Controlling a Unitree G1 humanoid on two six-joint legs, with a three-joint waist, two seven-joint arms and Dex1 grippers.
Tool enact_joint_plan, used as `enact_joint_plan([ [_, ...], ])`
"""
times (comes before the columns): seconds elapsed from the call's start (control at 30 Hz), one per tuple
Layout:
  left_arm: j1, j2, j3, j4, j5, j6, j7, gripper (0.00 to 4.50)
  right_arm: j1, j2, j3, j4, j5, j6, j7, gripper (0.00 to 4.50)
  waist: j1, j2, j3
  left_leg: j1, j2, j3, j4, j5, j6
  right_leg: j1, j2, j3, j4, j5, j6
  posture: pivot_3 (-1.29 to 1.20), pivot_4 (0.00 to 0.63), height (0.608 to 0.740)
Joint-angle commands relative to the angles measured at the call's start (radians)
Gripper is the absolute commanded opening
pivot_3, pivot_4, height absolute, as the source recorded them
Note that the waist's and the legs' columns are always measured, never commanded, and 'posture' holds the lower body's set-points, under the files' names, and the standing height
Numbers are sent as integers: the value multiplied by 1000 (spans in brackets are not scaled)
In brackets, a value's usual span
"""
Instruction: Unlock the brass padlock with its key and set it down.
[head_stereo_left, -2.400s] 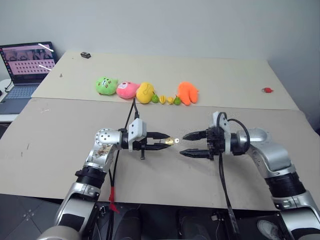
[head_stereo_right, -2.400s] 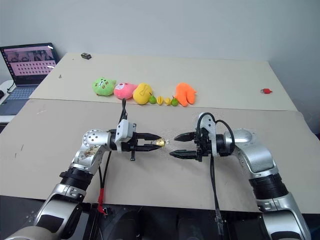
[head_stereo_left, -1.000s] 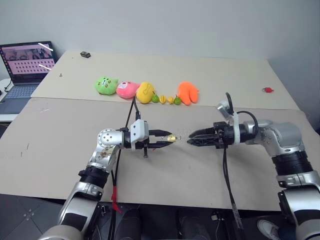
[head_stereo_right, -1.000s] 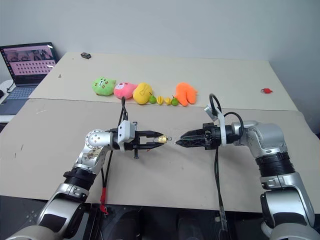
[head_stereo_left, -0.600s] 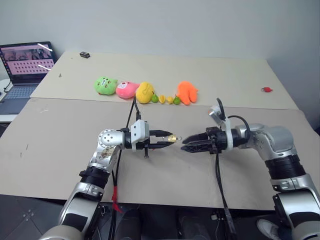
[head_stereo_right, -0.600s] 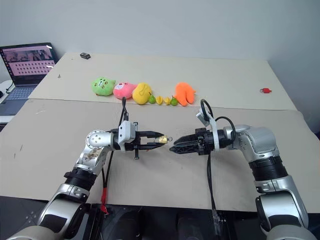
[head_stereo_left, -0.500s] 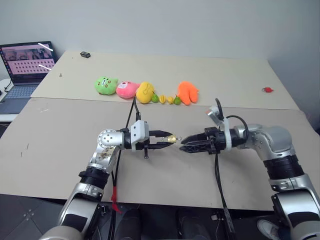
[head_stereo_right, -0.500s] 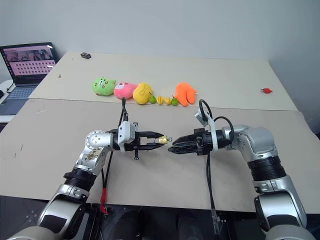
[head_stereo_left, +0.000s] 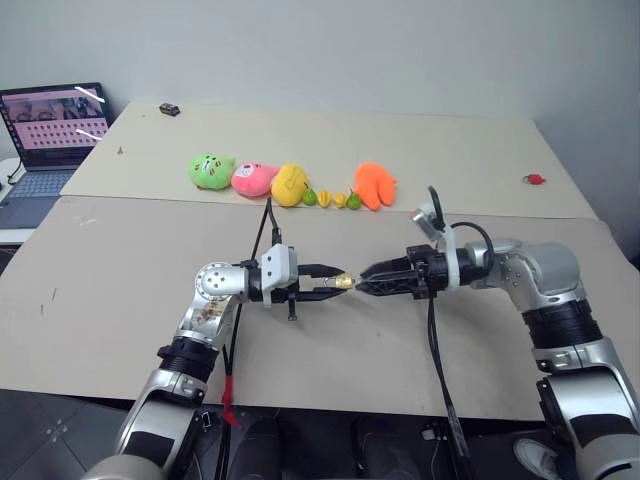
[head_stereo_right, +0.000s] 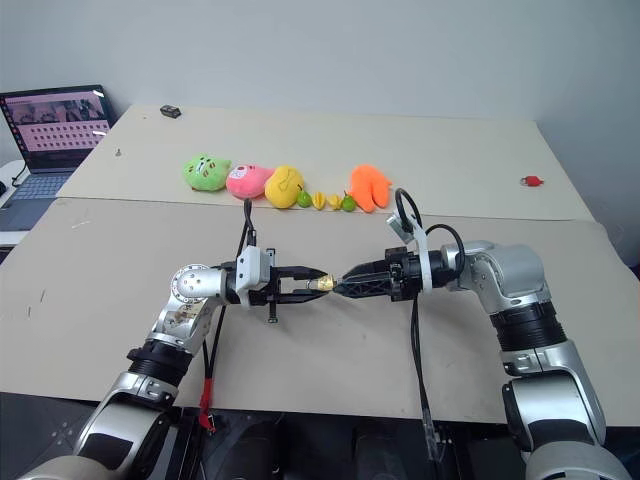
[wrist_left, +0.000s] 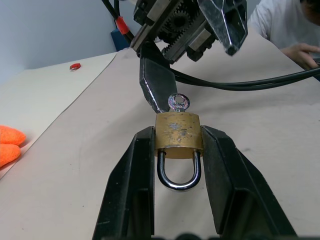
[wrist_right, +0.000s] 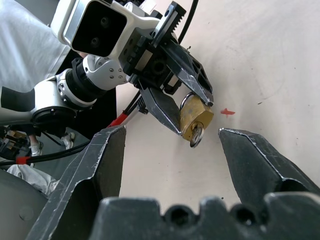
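Note:
The brass padlock (wrist_left: 177, 131) is clamped by its body between the fingers of my left gripper (head_stereo_left: 335, 282), held level above the table with the silver shackle (wrist_left: 178, 172) pointing back toward the wrist. The key (wrist_left: 178, 101) sticks out of the padlock's far end, showing its round silver head. My right gripper (wrist_right: 171, 132) points at it from the opposite side, jaws wide apart. In the right wrist view the key (wrist_right: 196, 135) lies in the gap between the two fingers and touches neither. One right fingertip (wrist_left: 155, 85) hangs close beside the key head.
A row of plush toys (head_stereo_left: 290, 183) and small toy fruits (head_stereo_left: 338, 199) lies on the far table. A laptop (head_stereo_left: 52, 130) stands at the far left, and a small red thing (head_stereo_left: 534, 180) lies at the far right. A person's white sleeve (wrist_left: 285, 20) shows beyond the table.
My right gripper has moved left toward the left gripper, bringing its fingertips up around the key. The left gripper and padlock stayed put.

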Motion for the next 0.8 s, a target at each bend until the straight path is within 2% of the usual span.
enact_joint_plan([
  [0.03,-3,-4,3,-42,-20,5,6,836,-20,-11,-4,-21,9,-2,22,3546,0,0,0,0,0,0,0,0,0,0,0,0,0,0,0,0,150,722],
  [0.8,-11,-21,0,-32,-15,4,12,836,-5,-13,17,-25,-8,-14,16,3546,0,0,0,0,0,0,0,0,0,0,0,0,0,0,0,0,150,722],
])
